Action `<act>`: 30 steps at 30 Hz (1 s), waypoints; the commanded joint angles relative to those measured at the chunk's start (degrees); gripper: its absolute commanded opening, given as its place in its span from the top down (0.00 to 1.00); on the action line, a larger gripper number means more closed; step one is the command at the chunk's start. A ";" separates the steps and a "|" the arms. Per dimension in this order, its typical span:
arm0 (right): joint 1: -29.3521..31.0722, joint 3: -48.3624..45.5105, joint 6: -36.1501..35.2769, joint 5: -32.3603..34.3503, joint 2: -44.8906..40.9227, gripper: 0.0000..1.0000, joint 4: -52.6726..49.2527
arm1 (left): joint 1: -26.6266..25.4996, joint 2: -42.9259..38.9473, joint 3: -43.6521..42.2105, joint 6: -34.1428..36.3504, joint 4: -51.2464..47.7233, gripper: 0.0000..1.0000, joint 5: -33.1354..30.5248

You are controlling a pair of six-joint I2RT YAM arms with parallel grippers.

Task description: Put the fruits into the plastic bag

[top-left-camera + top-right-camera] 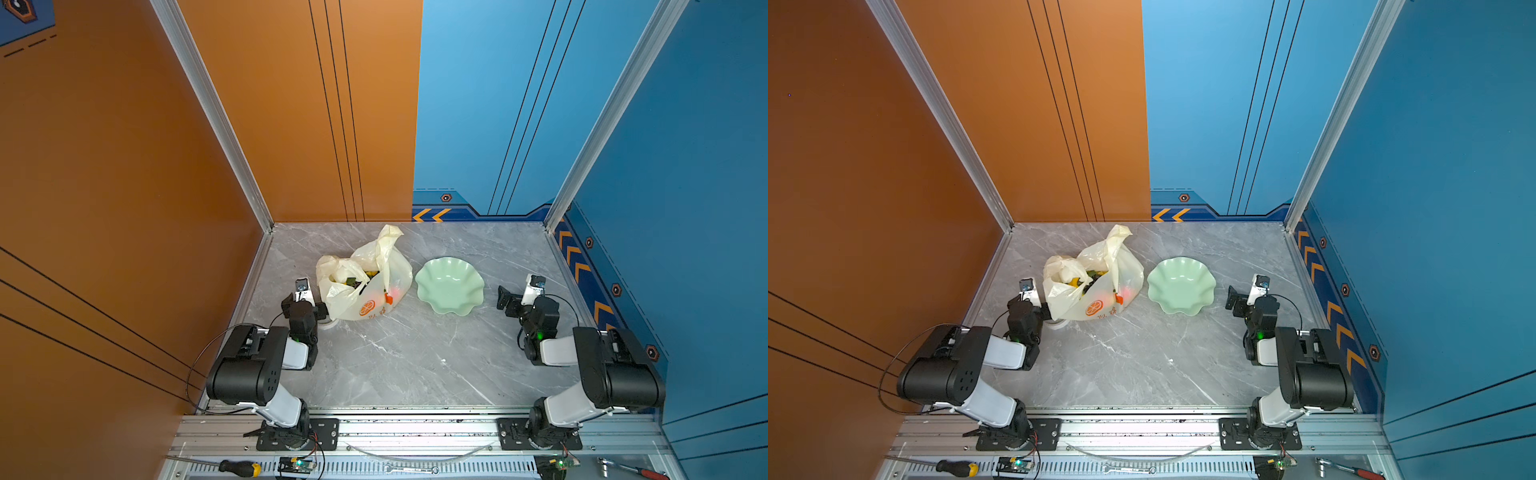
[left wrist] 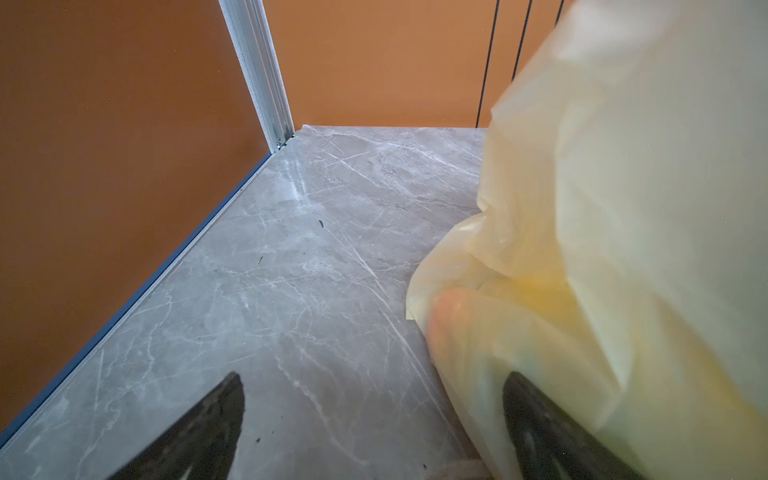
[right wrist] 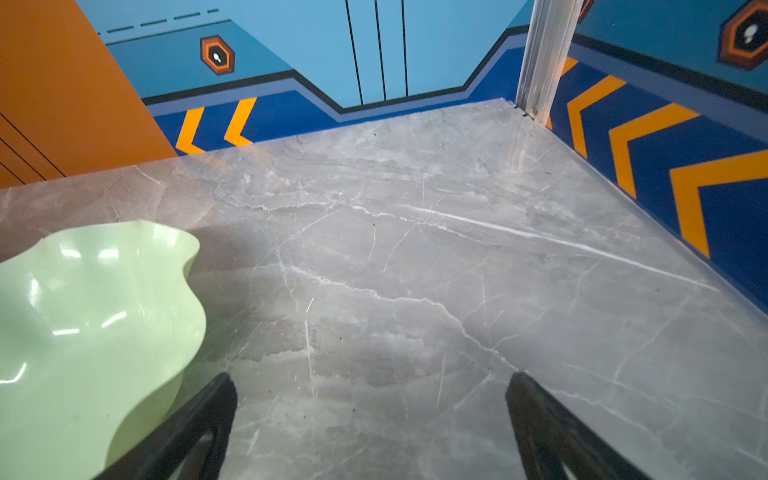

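The cream plastic bag (image 1: 376,266) with an orange-slice print stands at the back left of the marble table, mouth open upward. The fruits (image 1: 358,281) lie inside it, yellow, green and dark pieces at the mouth and a red one (image 1: 394,293) glowing through the film. My left gripper (image 1: 304,301) is low beside the bag's left side and open. In the left wrist view, between its fingertips (image 2: 374,376) lie bare table and part of the bag, and one finger (image 2: 536,419) rests against the bag (image 2: 623,208). My right gripper (image 1: 523,293) stands open right of the dish, empty (image 3: 371,376).
A pale green wavy-edged dish (image 1: 449,286) sits empty right of the bag; its rim (image 3: 189,266) is close to one right finger. A small white round object (image 1: 328,325) lies under the left gripper. Walls enclose three sides. A screwdriver (image 1: 241,468) and wrenches lie on the front rail.
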 commanded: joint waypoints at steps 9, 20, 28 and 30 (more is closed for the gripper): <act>5.07 4.96 -3.62 10.48 -0.17 0.00 -6.34 | -0.38 -0.53 4.53 -0.10 -7.09 0.02 -0.78; 5.24 4.90 -3.86 10.81 -0.18 0.00 -6.35 | -0.75 -0.38 4.78 0.25 -7.52 0.02 -1.04; 5.24 4.84 -3.82 10.82 -0.18 0.00 -6.25 | -0.72 -0.45 4.92 0.24 -7.56 0.02 -1.01; 5.33 4.90 -3.80 10.83 -0.18 0.00 -6.27 | -0.72 -0.45 4.87 0.24 -7.62 0.02 -1.04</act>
